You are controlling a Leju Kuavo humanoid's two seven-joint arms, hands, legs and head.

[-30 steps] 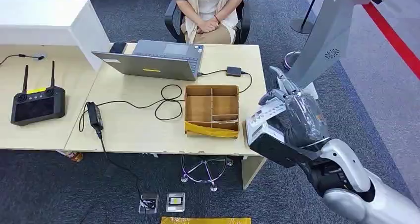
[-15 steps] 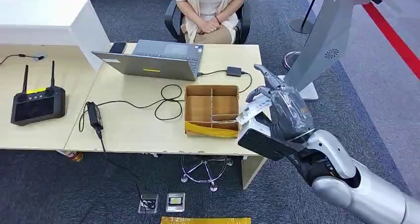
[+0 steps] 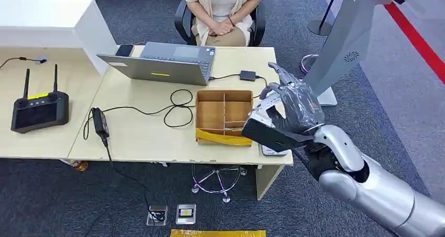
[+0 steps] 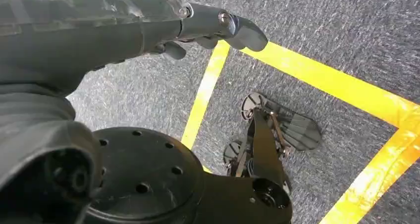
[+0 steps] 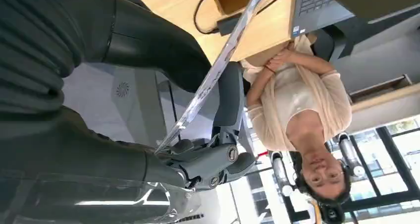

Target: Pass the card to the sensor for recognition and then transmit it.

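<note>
One card (image 3: 264, 107), white and thin, is pinched in the right hand (image 3: 290, 111), which is held above the right end of the desk (image 3: 141, 135), just beside the cardboard tray (image 3: 224, 116). In the right wrist view the card (image 5: 218, 68) is seen edge-on as a pale strip, clamped between the thick thumb and the darker fingers (image 5: 208, 162). The silver right arm comes in from the lower right of the head view. A small white device (image 3: 274, 152), possibly the sensor, lies on the desk edge partly under the hand; it is too hidden to be sure. A small dark box (image 3: 247, 75) on a cable sits behind the tray. An open laptop (image 3: 162, 64) stands at the far side of the desk, facing a seated person (image 3: 220, 11) whose hands are folded in the lap. A black remote controller (image 3: 39, 110) with two antennas rests on the neighbouring desk to the left. The left hand (image 4: 163, 26) hangs over grey carpet crossed by yellow tape (image 4: 317, 80); its fingers are stretched out and nothing is held in them.
</note>
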